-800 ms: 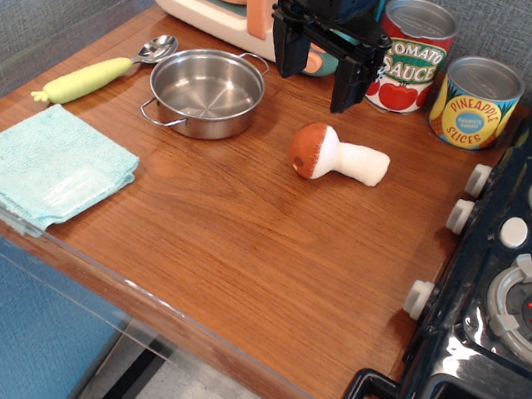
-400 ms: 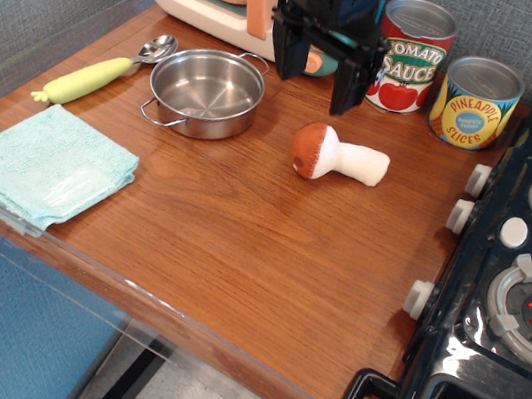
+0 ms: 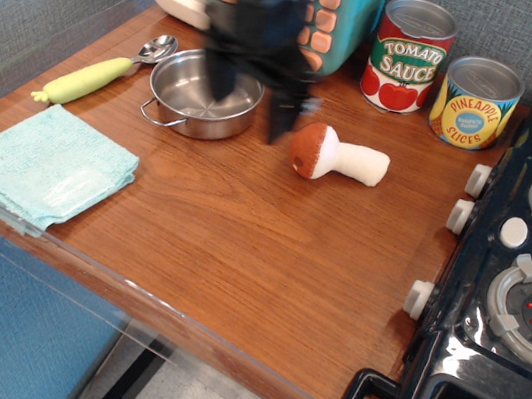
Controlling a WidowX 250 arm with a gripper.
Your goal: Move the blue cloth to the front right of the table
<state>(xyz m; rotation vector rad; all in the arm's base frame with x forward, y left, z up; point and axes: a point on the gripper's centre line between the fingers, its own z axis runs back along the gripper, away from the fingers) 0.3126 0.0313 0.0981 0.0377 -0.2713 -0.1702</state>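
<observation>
One cloth (image 3: 41, 165) lies flat at the table's (image 3: 238, 246) near-left corner, well down-left of my pincer (image 3: 248, 106), its shape nearly square. One mushroom (image 3: 337, 156) sits just right of me, one pot (image 3: 205, 93) under me. I have swung left from beside the two cans (image 3: 408, 55). My jaws are spread and empty, though blurred.

Bright even light, gripper (image 3: 250, 106) motion-blurred, bg sharp
</observation>
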